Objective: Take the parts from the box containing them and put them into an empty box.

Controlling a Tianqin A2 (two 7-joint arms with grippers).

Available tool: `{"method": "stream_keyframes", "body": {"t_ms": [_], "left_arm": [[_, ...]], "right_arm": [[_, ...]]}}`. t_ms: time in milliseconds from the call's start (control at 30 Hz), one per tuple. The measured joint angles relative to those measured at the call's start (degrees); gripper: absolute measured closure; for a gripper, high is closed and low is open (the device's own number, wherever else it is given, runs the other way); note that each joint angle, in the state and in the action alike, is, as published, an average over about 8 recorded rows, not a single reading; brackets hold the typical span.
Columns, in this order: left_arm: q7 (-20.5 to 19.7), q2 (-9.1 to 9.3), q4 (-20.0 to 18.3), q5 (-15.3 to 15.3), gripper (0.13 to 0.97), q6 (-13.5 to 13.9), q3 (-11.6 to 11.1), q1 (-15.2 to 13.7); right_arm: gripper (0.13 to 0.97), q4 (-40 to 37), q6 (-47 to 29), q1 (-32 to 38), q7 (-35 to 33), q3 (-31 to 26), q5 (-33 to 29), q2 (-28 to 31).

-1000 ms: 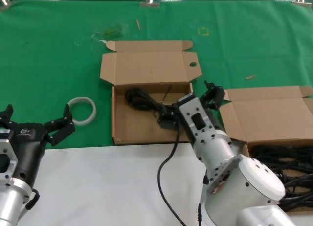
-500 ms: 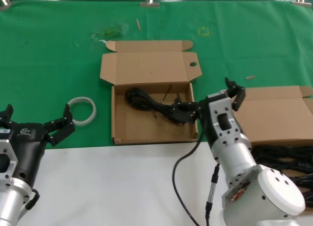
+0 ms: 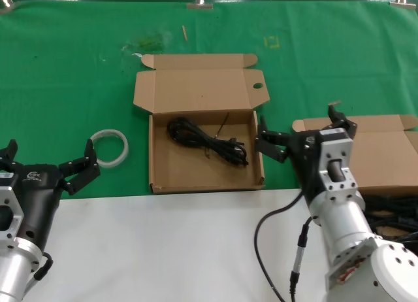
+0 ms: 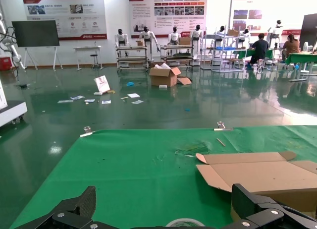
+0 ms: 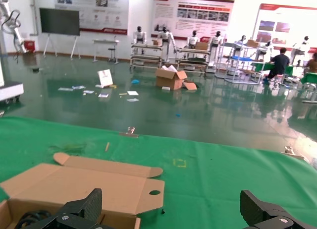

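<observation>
Right gripper (image 3: 305, 129) between the two boxes, just beside holed-tab box (image 3: 202, 93) right wall; jaws spread wide, nothing held. One black cable bunch (image 3: 208, 140) lies inside that box, on its floor. Second box (image 3: 366, 151) at right, more black cables (image 3: 392, 223) in it, partly hidden by arm. Left gripper (image 3: 46, 168) parked at counter (image 3: 144, 250) edge near white ring (image 3: 110, 147); jaws wide apart, empty.
</observation>
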Motion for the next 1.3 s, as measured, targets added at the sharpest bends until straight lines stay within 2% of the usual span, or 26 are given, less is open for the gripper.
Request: {"method": "stream_keyframes", "body": {"t_ms": [800,967,1300], "left_arm": [[0.00,0.00,0.00,-0.01,0.132,0.00,0.00,0.00],[0.00,0.00,0.00,-0.01,0.132,0.00,0.00,0.00],[0.00,0.00,0.00,-0.01,0.132,0.00,0.00,0.00]], "right_arm": [[0.129,4.95,-12.09,-9.32,25.11,13.06,-17.16,0.00],[0.129,5.37,-13.14,-10.10,27.27,14.16,-18.64,0.00],[0.129,5.40,-13.22,-10.16,27.44,14.26,-18.76,0.00]]}}
